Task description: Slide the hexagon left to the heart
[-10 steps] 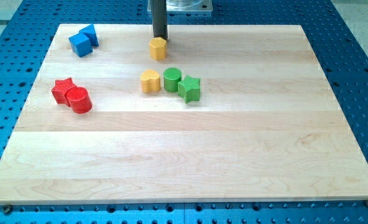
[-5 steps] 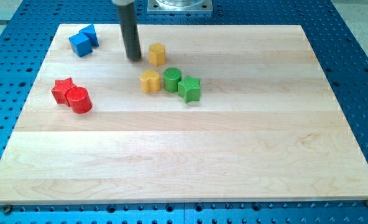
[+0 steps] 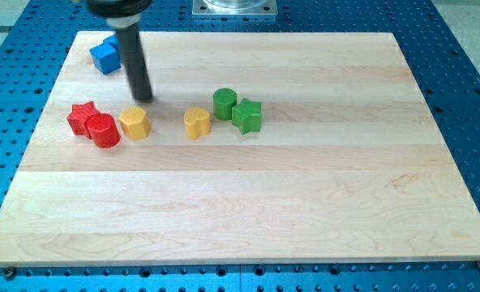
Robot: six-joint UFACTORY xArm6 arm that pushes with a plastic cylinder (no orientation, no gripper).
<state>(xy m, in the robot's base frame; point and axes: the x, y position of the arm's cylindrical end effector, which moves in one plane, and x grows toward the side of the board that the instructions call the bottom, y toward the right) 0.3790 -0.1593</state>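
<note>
Wooden board (image 3: 305,203) on blue pegboard: my tip (image 3: 145,98), a bare rod grasping nothing, stands just behind the yellow hexagon (image 3: 134,122), which sits beside the red cylinder (image 3: 103,130), left of the yellow heart (image 3: 196,123).

Yellow hexagon block (image 3: 134,122) sits flat on the wood board, left of centre, approx level w/ the yellow heart block (image 3: 196,123). Heart lies to the view's right of it, well apart. Both upright, top faces up, same yellow; heart's lobes hard to make out.
</note>
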